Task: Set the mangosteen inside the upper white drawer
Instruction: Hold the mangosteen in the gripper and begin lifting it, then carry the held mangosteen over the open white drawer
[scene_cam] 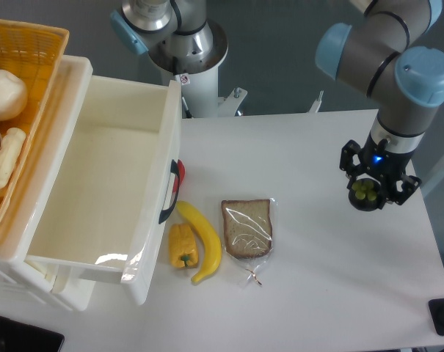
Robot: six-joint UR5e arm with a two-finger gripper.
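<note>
The mangosteen (365, 193) is at the right side of the table, dark and round with light green lobes facing up. My gripper (371, 188) hangs straight over it, its black fingers closed around the fruit on both sides. I cannot tell whether the fruit rests on the table or is lifted. The upper white drawer (154, 213) stands pulled open at the left, with deep walls, nothing visible inside and a black handle (173, 188) on its front. A wide stretch of table separates gripper and drawer.
Just right of the drawer front lie a yellow pepper (183, 246), a banana (202, 242) and a bagged bread slice (247, 228). A yellow woven basket (38, 44) with pale buns sits behind the drawer at far left. Dark objects occupy the bottom corners.
</note>
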